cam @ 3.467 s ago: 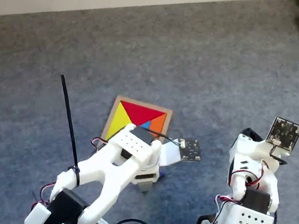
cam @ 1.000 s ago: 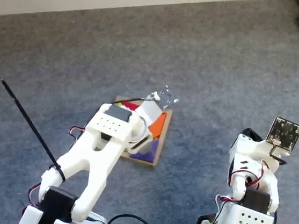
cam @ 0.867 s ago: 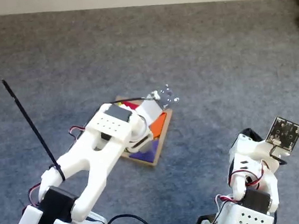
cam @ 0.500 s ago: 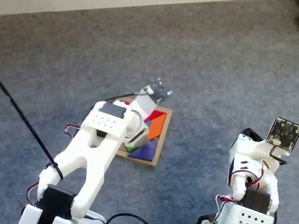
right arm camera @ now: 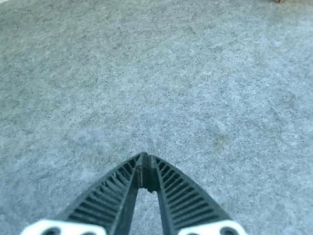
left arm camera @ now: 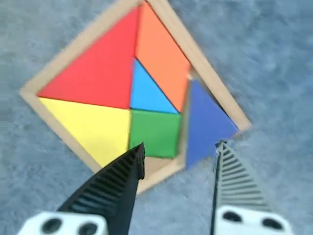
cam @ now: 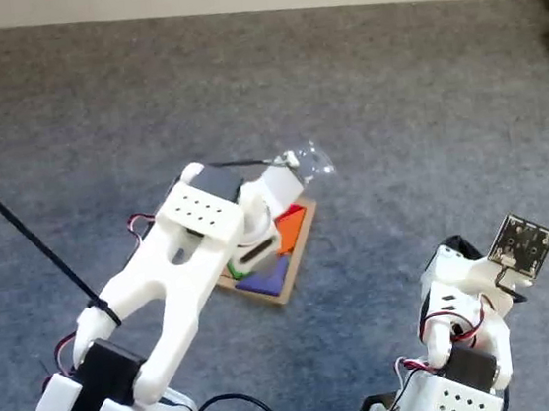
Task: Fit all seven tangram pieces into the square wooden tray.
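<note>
The square wooden tray (left arm camera: pixel 73 142) lies on grey carpet and holds several pieces: red (left arm camera: pixel 98 68), orange (left arm camera: pixel 161 49), light blue (left arm camera: pixel 146 90), yellow (left arm camera: pixel 93 129) and green (left arm camera: pixel 154 132). A dark blue triangle (left arm camera: pixel 205 122) sits askew at one corner, its tip resting over the rim. My left gripper (left arm camera: pixel 181 146) hangs open above that corner, and its fingers hold nothing. In the high view the left arm (cam: pixel 208 233) covers most of the tray (cam: pixel 300 254); the blue triangle (cam: pixel 263 279) shows at the near corner. My right gripper (right arm camera: pixel 145 170) is shut and empty over bare carpet.
The right arm (cam: pixel 460 308) stands folded at the near right, well away from the tray. A thin black rod (cam: pixel 31 243) sticks out from the left arm. Grey carpet surrounds the tray on all sides, up to a pale wall strip at the far edge.
The left arm swung from the tray's near side to above it, then drew up and back a little. The blue triangle now lies in the near corner. The right arm stayed still.
</note>
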You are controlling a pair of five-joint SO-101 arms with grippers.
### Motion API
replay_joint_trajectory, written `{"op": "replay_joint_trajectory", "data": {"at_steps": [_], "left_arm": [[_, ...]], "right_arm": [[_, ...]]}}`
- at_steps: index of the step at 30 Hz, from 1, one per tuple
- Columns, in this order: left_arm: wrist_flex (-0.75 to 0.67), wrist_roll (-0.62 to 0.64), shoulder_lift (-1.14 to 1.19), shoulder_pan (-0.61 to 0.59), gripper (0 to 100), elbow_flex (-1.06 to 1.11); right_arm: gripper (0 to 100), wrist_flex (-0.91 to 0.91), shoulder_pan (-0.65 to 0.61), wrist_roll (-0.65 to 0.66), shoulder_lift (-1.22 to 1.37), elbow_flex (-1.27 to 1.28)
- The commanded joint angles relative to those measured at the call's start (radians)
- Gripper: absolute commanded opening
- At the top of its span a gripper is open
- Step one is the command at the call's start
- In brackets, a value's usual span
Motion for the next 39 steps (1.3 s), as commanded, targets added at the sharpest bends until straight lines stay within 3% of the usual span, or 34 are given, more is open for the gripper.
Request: {"op": "replay_joint_trajectory", "data": {"at_steps": [1,12,20,26,37,39], "left_arm": [[0.021,0.008,-0.019,0.016,22,0.01],[-0.285,0.003,-0.012,-0.035,23,0.225],[-0.279,0.008,-0.019,-0.027,23,0.168],[-0.11,0.008,-0.053,-0.03,22,0.085],[-0.094,0.012,-0.564,-0.036,10,0.278],[-0.094,0.06,-0.648,-0.051,7,0.312]], "right_arm": [[0.9,-0.024,0.01,0.012,-0.016,0.125],[0.9,-0.024,0.01,0.012,-0.016,0.125],[0.9,-0.024,0.01,0.012,-0.016,0.125],[0.9,-0.024,0.008,0.012,-0.016,0.125],[0.9,-0.005,0.004,0.014,-0.016,0.125],[0.9,-0.005,0.004,0.014,-0.016,0.125]]}}
